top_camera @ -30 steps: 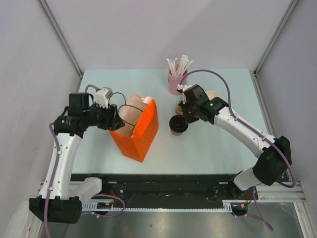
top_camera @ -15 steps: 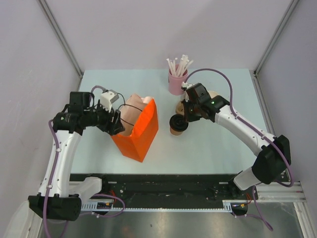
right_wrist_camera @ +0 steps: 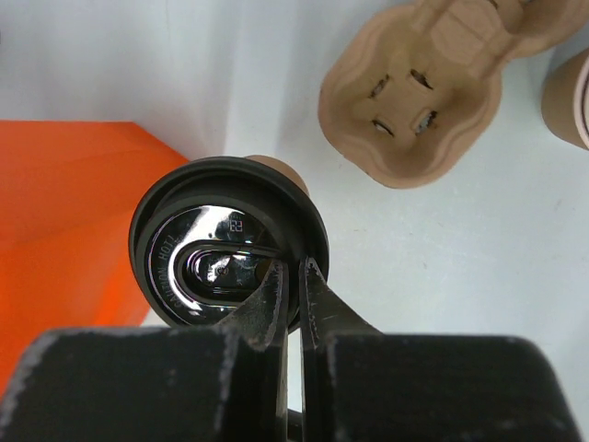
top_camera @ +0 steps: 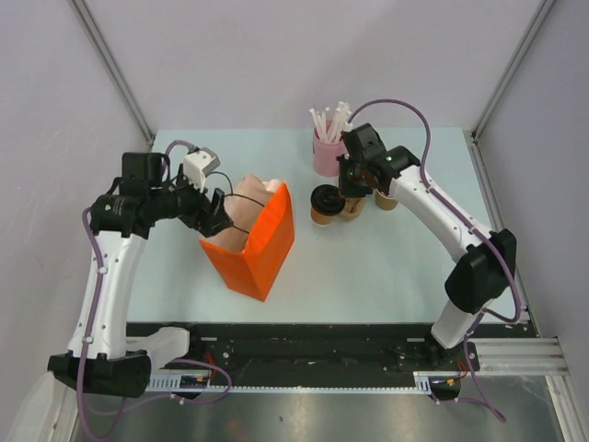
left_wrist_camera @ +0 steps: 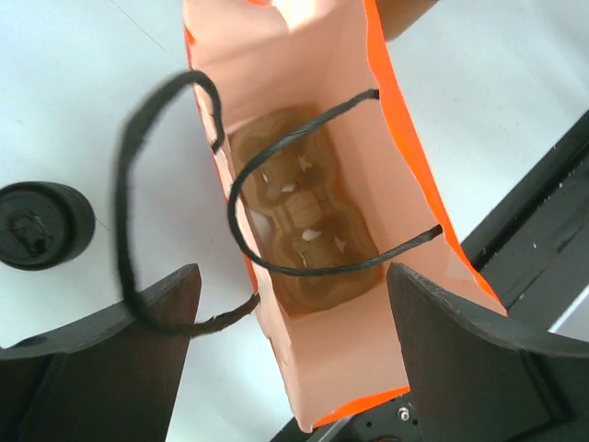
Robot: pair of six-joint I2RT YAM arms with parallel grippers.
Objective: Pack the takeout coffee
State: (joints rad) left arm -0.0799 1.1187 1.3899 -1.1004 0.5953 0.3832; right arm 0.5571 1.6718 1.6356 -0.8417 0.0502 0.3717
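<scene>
Takeout coffee (top_camera: 324,203) is not in the orange bag (top_camera: 267,247) yet; it is just beside it. Right fingers (right_wrist_camera: 270,302) pinch the rim of its black lid (right_wrist_camera: 198,249). Left fingers (left_wrist_camera: 152,318) are spread wide over the bag's open top. A brown cup holder (left_wrist_camera: 308,244) already lies inside.

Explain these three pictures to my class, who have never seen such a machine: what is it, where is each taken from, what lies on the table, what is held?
Two robot arms stand at a table's near edge. One picture looks down from above; the others come from a camera on each wrist. The left gripper hangs open over an orange paper bag with a pulp carrier inside. The right gripper pinches the takeout coffee by its black lid's rim. Nearby stand a second carrier, plain paper cups and a pink cup of straws.
</scene>
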